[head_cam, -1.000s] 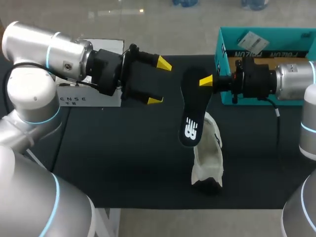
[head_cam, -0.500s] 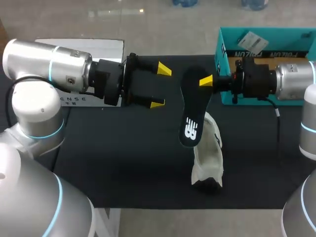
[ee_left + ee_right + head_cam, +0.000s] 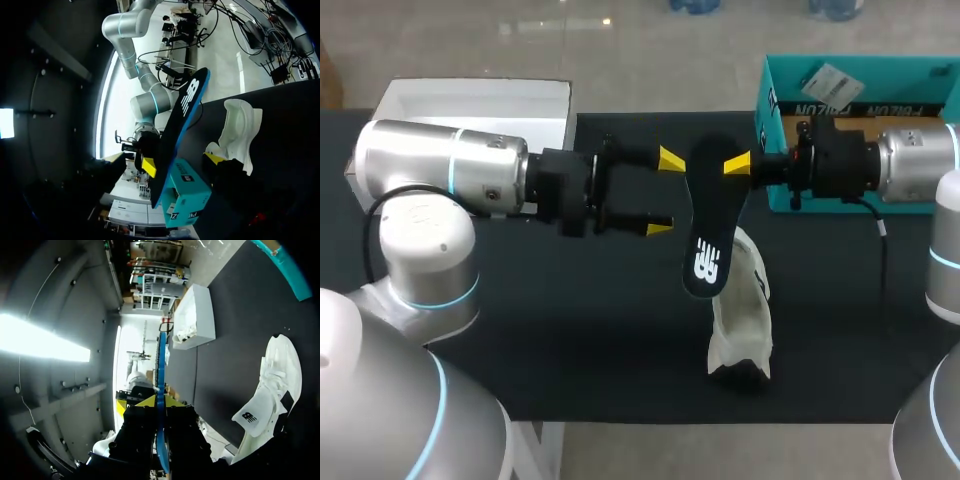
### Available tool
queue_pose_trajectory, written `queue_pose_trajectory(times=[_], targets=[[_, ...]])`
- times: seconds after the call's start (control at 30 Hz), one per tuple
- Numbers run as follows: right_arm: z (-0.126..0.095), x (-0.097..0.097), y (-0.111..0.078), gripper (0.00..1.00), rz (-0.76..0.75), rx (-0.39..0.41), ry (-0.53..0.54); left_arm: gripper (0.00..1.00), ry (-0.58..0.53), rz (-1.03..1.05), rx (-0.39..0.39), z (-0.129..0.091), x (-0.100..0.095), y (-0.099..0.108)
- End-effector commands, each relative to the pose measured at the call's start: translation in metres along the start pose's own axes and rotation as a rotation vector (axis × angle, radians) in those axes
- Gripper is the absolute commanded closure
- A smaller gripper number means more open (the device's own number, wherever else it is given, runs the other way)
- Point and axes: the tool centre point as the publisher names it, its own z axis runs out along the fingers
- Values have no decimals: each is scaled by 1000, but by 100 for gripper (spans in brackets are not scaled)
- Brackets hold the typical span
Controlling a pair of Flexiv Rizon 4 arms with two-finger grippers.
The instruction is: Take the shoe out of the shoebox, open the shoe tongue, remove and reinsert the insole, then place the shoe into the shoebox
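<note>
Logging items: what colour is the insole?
The insole is black with a white logo, clearest in head view.

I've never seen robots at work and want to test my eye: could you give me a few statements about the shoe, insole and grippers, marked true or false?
1. The right gripper holds the black insole off the table. True.
2. The white shoe is inside the teal shoebox. False: it lies on the table, outside the shoebox.
3. The left gripper is open. True.
4. The left gripper grips the shoe. False: it holds nothing and is close beside the insole.
</note>
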Motion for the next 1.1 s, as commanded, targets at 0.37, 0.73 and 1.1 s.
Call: queue_pose_trajectory(times=[0.37,0.73,1.1], targets=[[1,0,0,100,0,-1,-1,57,-29,2,31,24,2,16],[1,0,0,100,0,-1,-1,69,-40,4,42,27,3,11],[1,0,0,100,0,-1,-1,69,-47,10,58,34,0,8]])
